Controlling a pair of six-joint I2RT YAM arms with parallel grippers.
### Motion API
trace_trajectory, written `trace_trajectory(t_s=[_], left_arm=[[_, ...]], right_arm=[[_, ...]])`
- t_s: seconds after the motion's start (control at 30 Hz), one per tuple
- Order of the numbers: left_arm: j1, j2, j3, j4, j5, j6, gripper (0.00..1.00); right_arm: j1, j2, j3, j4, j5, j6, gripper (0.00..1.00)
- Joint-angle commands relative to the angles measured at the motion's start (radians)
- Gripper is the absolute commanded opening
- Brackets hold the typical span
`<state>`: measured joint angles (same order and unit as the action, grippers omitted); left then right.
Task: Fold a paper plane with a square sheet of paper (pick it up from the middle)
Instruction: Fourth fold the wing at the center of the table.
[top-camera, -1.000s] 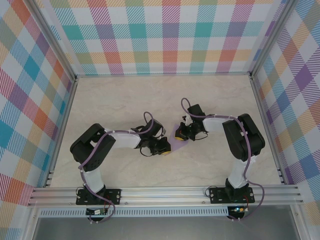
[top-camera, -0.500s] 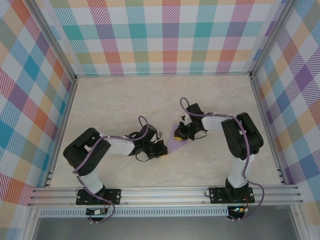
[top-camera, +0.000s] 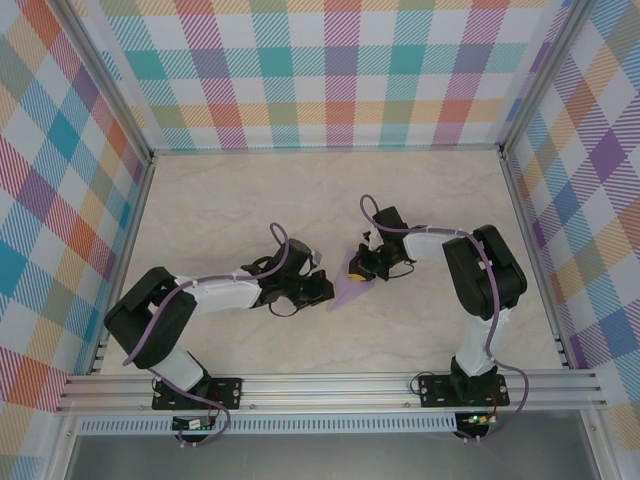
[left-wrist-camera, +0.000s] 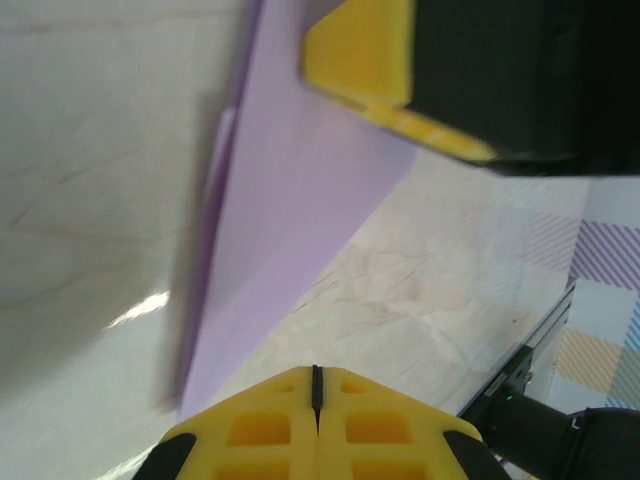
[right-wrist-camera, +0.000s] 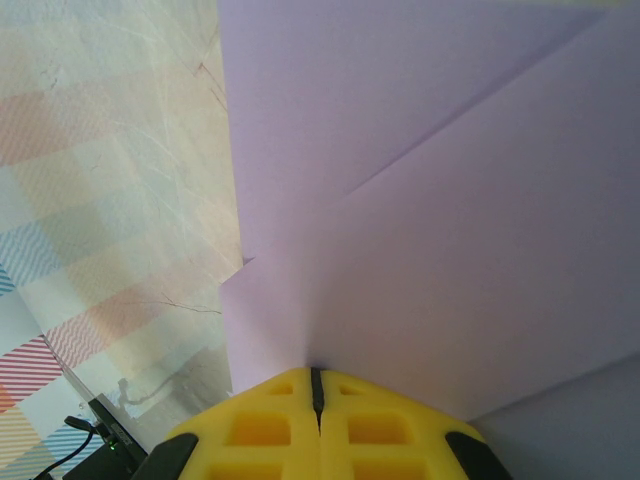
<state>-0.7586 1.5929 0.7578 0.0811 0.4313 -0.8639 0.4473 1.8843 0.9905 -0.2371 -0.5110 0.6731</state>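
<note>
Pale marbled tabletop inside plaid walls; right gripper pinches lavender paper, left gripper closed empty.

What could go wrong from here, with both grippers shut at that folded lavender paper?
1. The right gripper pinches the lavender paper while the left gripper is shut at its opposite end. Pulling apart could tear it or undo the creases.
2. Whether the left gripper really holds the edge is unclear, so the paper may slip free.
3. The grippers sit close together and could collide.
</note>
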Motion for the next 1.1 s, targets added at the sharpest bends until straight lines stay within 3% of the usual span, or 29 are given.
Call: trace_trajectory(t_s=[0.0,0.5,0.8,1.07], left_arm=[[-0.008,0.069,0.037,-0.007,-0.009,0.011,0.0],[-0.009,0.149,-0.01,-0.084,-0.04,0.02,0.0],[-0.012,0.172,-0.013,-0.149,-0.061,0.037,0.0],[-0.013,0.179,0.007,-0.174,-0.063,0.048,0.0]], right_arm=[[0.008,0.107,-0.059,-0.103,0.218,-0.004,0.0],[0.008,0.029,-0.072,-0.029,0.146,-0.047,0.0],[0.024,-0.182,-0.11,0.108,-0.085,-0.165,0.0],[0.119,-0.167,-0.113,0.072,-0.02,-0.152,0.0]])
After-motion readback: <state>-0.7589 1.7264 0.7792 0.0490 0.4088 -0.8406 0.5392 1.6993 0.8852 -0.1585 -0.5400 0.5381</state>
